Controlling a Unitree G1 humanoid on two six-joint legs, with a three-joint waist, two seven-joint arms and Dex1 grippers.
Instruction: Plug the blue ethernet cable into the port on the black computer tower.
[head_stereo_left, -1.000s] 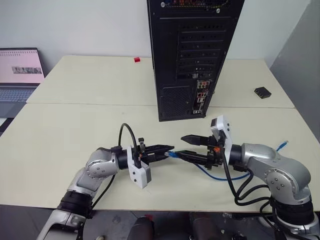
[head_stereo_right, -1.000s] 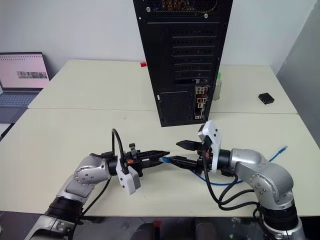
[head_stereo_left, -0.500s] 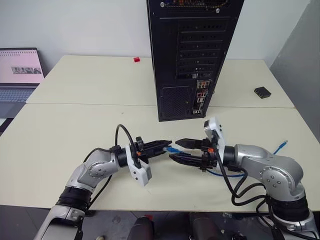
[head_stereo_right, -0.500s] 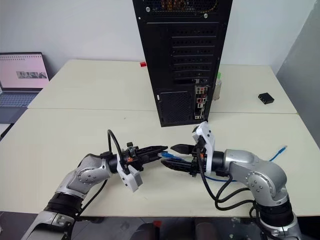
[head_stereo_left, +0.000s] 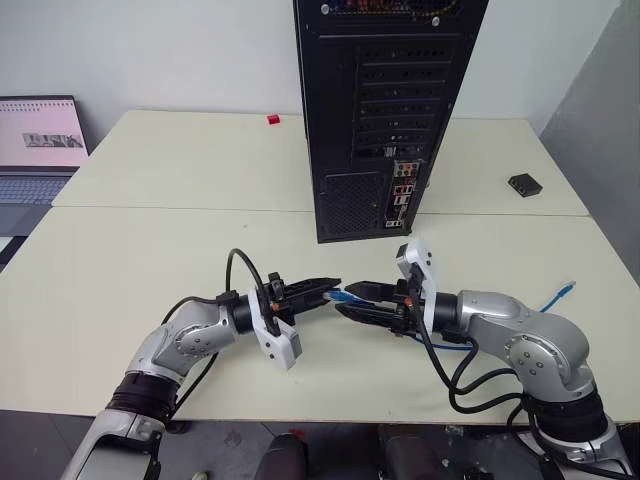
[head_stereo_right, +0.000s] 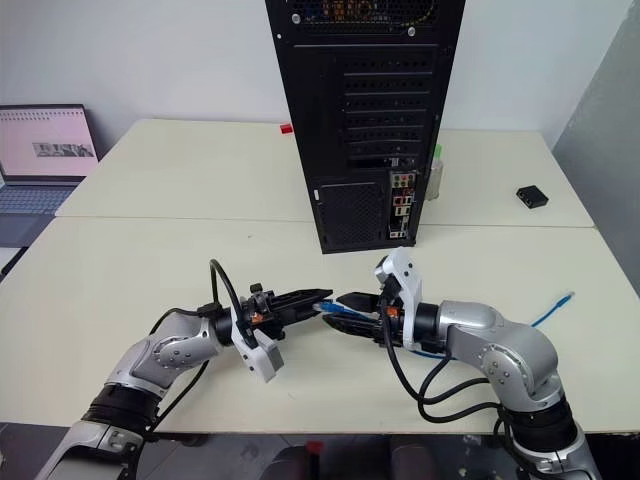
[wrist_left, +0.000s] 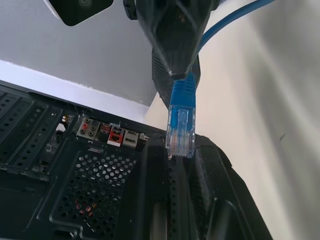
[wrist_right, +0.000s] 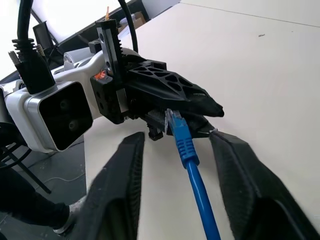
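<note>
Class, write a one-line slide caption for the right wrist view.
Left gripper shut on the blue ethernet cable plug, right gripper's fingers open either side.

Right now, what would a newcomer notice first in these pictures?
Probably the two grippers meeting tip to tip over the near table: the left gripper is shut on the plug of the blue cable, with the right gripper around it. Behind them rises the black tower, rear ports facing the robot.

Black computer tower (head_stereo_left: 385, 110) top cut off, laptop (head_stereo_left: 38, 150) cropped, port too small
</note>
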